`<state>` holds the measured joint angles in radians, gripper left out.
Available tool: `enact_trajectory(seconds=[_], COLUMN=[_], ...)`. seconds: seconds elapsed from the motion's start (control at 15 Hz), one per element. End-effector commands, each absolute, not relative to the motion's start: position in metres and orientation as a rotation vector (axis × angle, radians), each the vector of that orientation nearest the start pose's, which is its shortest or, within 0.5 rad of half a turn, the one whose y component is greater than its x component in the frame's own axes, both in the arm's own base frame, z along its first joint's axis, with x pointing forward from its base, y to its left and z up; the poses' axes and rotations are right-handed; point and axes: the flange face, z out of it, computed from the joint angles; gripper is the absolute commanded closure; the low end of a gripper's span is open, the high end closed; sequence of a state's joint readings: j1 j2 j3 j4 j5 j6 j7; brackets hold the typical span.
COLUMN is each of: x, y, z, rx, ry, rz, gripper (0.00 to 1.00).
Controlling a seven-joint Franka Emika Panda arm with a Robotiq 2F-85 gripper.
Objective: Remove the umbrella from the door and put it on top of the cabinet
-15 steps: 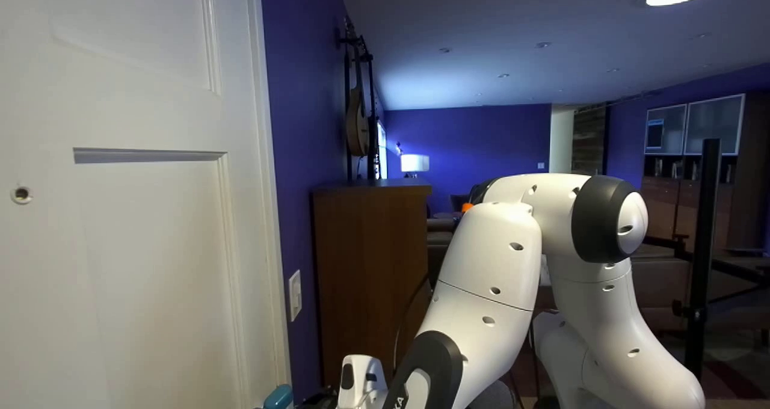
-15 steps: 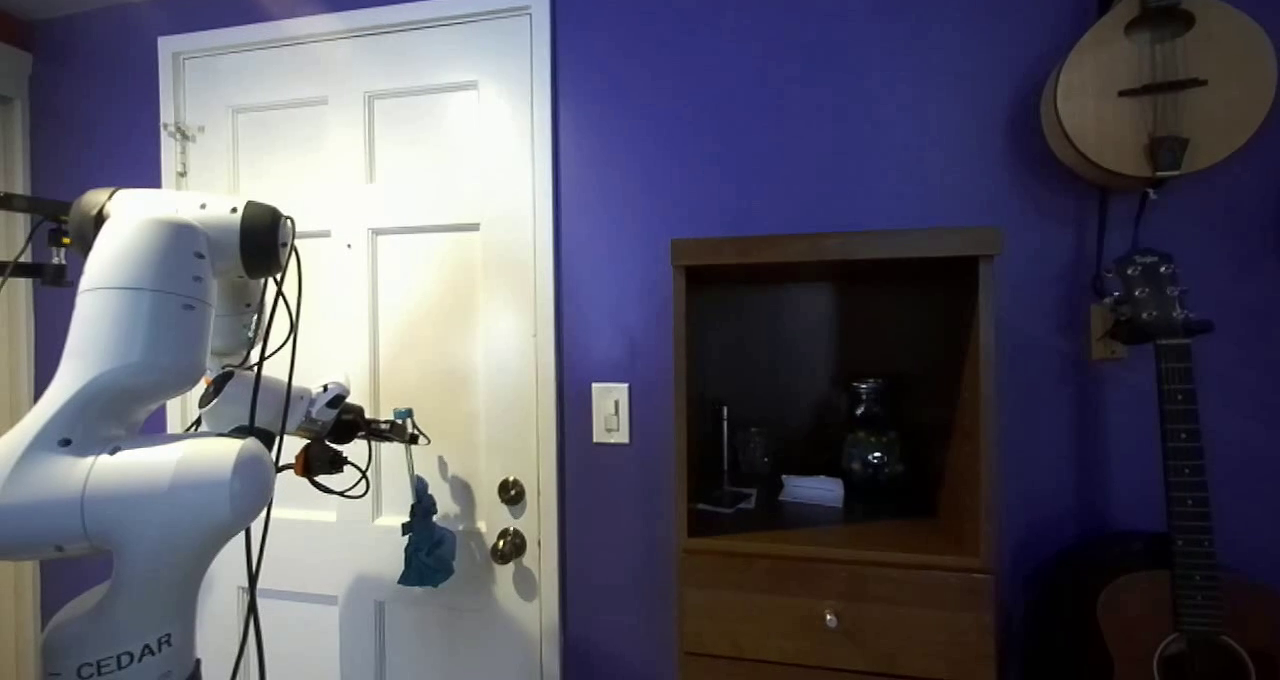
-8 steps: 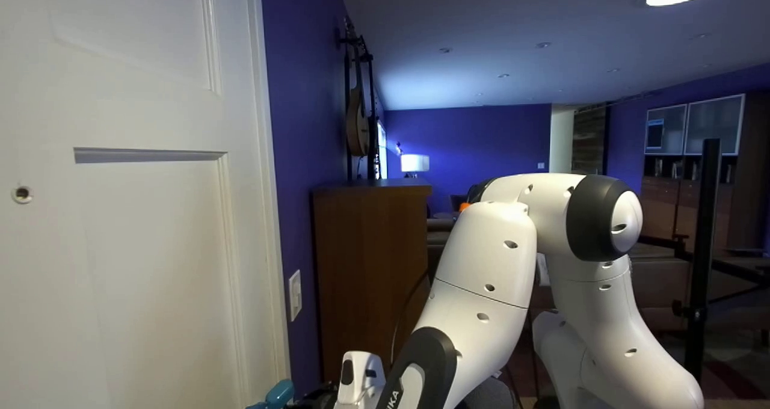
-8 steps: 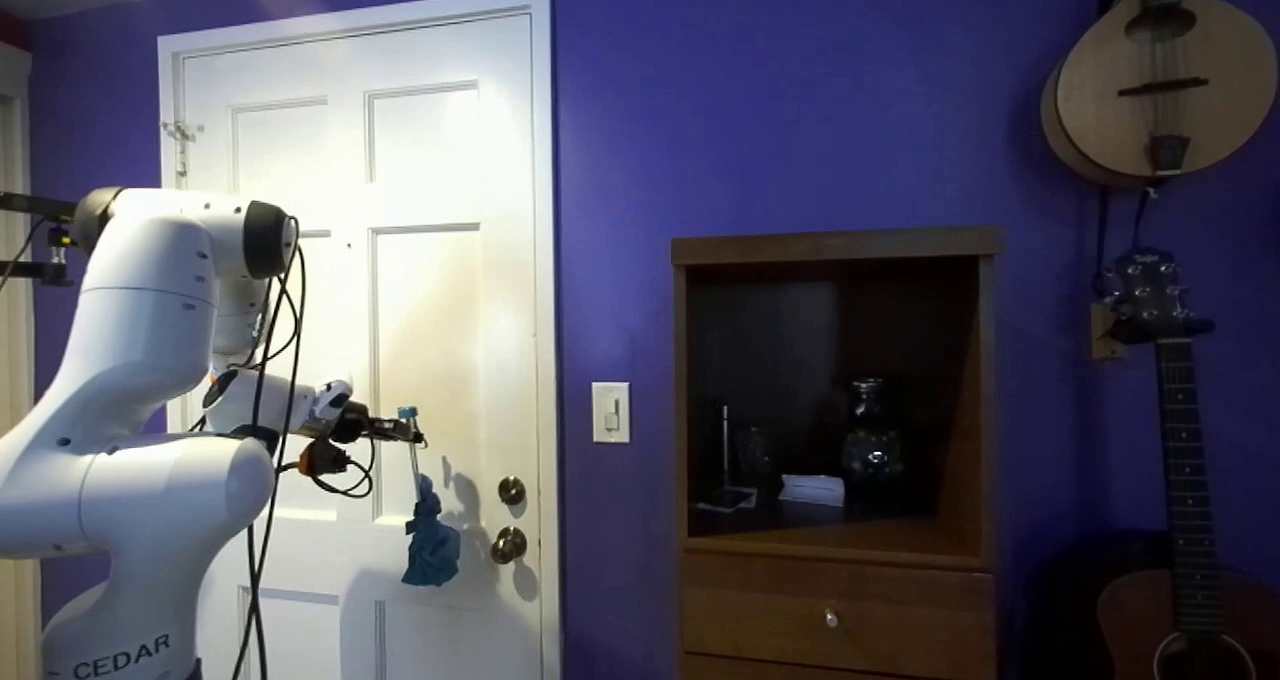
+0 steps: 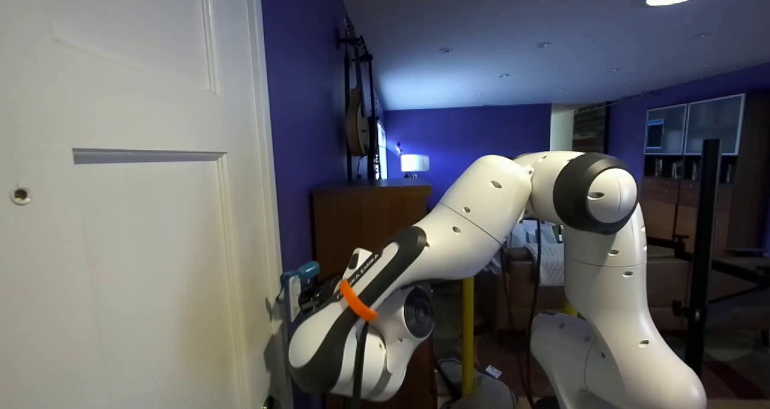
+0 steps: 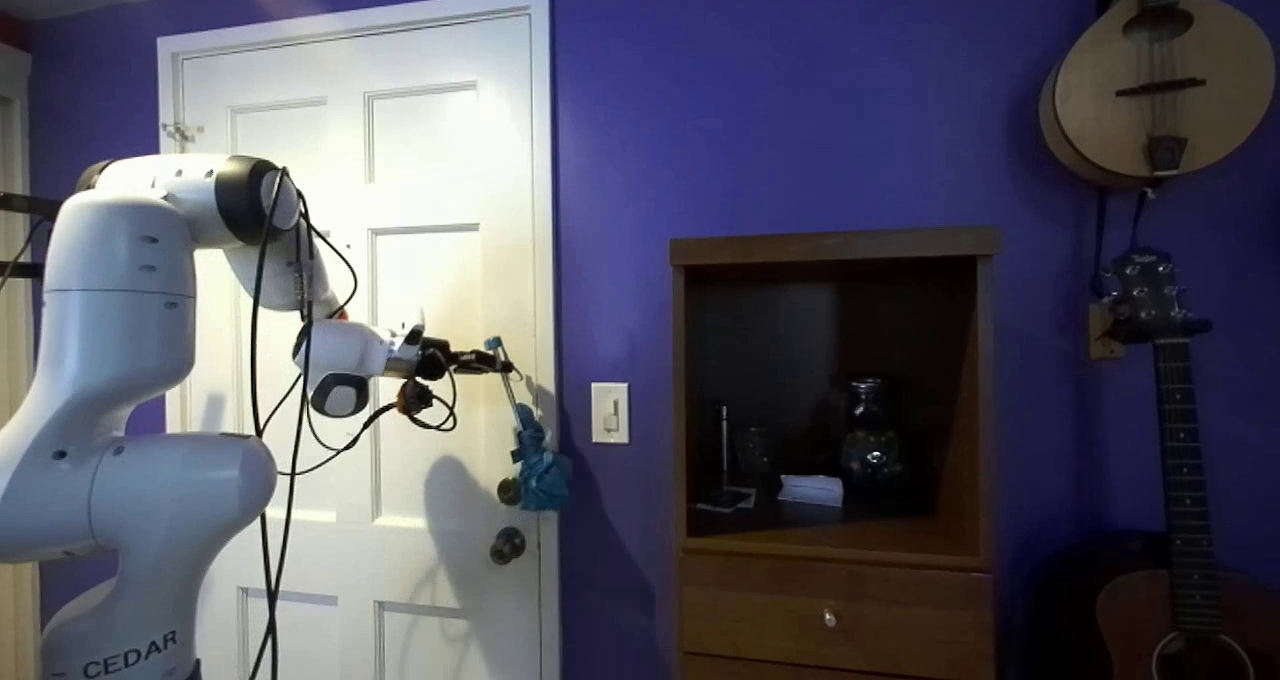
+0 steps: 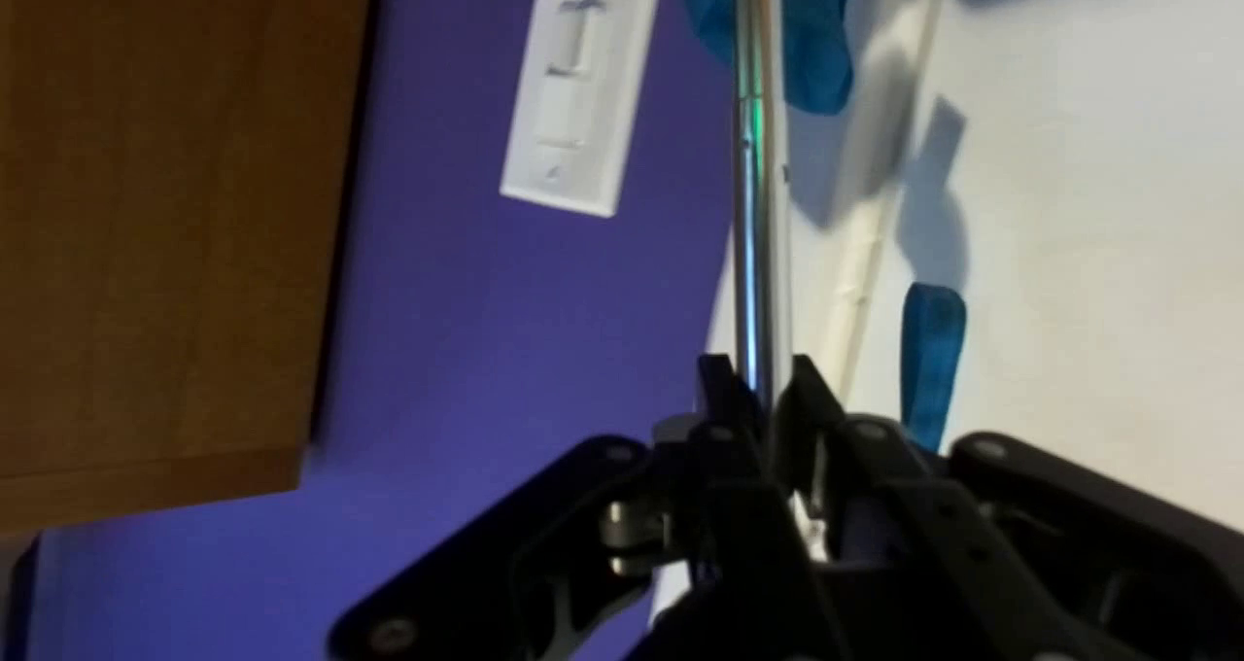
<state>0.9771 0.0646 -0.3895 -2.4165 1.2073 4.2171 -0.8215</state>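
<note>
Teal umbrella (image 6: 532, 440) pinched by its metal shaft (image 7: 761, 253), hanging before the door (image 6: 425, 290)!

And the gripper (image 7: 766, 389) squeezes it just under the handle (image 6: 493, 343), cloth (image 6: 543, 475) dangling below, long axis steep, slightly tilted. The cabinet (image 6: 835, 248) stands past the light switch (image 6: 610, 413), its top (image 5: 385, 184) looking higher than the grip: lift first, I'd reckon, then across.

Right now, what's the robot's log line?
teal folded umbrella: hanging tilted | black gripper: shut on its silver shaft | brown wooden cabinet: not reached yet
</note>
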Motion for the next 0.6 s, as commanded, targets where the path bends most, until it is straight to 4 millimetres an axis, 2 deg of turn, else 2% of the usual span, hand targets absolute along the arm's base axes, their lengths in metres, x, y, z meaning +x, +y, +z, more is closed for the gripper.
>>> enact_trajectory(seconds=[0.0, 0.07, 0.13, 0.27, 0.33, 0.4, 0.47, 0.53], x=[0.444, 0.440, 0.466, 0.455, 0.477, 0.479, 0.456, 0.485], y=[0.093, 0.087, 0.069, 0.065, 0.048, 0.042, 0.046, 0.026], z=[0.495, 0.501, 0.520, 0.533, 0.551, 0.561, 0.564, 0.588], rx=[-2.684, -2.657, -2.619, -2.521, -2.486, -2.447, -2.405, -2.342], ry=[0.372, 0.445, 0.499, 0.657, 0.717, 0.774, 0.837, 0.782], rz=[-2.383, -2.420, -2.455, -2.500, -2.508, -2.515, -2.544, -2.627], gripper=[0.96, 0.96, 0.96, 0.96, 0.96, 0.96, 0.96, 0.96])
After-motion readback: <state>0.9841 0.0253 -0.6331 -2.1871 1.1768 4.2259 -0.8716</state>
